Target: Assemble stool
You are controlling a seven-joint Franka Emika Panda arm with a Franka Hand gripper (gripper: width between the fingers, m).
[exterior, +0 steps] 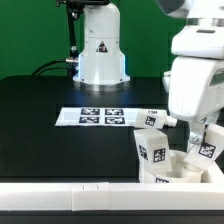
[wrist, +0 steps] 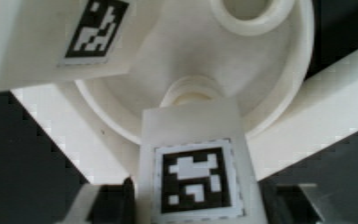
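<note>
In the wrist view a white stool leg (wrist: 197, 150) with a black-and-white tag stands between the fingers of my gripper (wrist: 197, 206). Only thin dark slits show at each side, so contact is unclear. Beyond the leg lies the round white seat (wrist: 247, 70), and a second tagged leg (wrist: 78, 40) rests against it. In the exterior view my gripper (exterior: 187, 126) hangs low at the exterior view's right, over the seat (exterior: 175, 178). There, two tagged legs (exterior: 152, 147) (exterior: 206, 148) stand up from the seat. The right one sits in the jaws.
The marker board (exterior: 100, 116) lies flat on the black table (exterior: 50, 140) at the middle. The arm's white base (exterior: 100, 50) stands at the back. A long white edge bar (exterior: 60, 190) runs along the front of the table.
</note>
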